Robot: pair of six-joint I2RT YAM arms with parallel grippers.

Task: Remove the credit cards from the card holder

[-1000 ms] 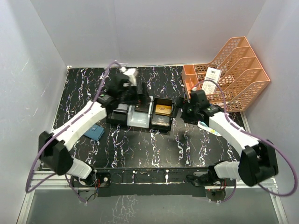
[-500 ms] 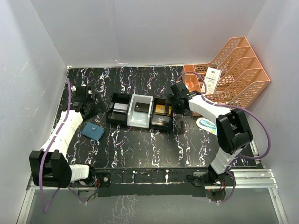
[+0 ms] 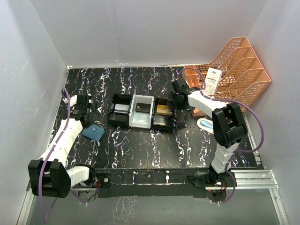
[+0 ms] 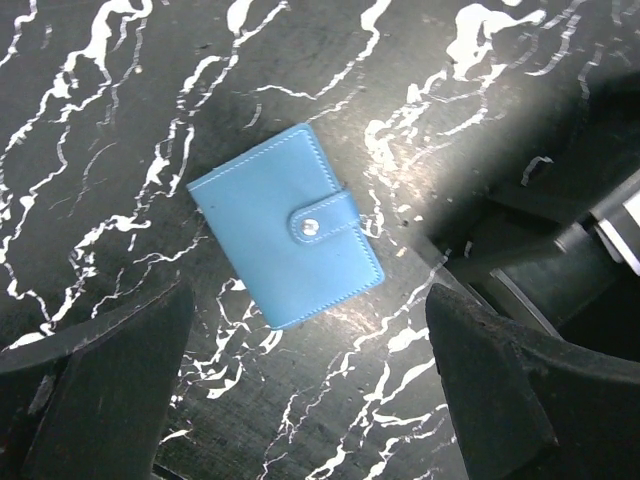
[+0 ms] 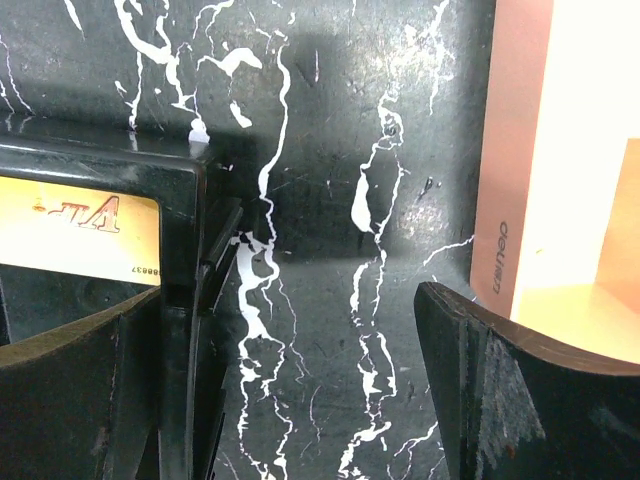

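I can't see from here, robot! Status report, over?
Open, empty: left gripper, right gripper. Shut small teal-blue snap wallet on table under left. In black-and-white tray: grey card, black card, gold card. Nothing in the way.

Gold card (image 5: 80, 230) in black tray: large letters upside down, look like "VIP", not certain; small digit row at its edge, too small to read. Orange rack (image 5: 515, 150) wall: brand word printed sideways, reads like "deusen". White slip (image 3: 213, 77) in rack: barcode, print illegible.
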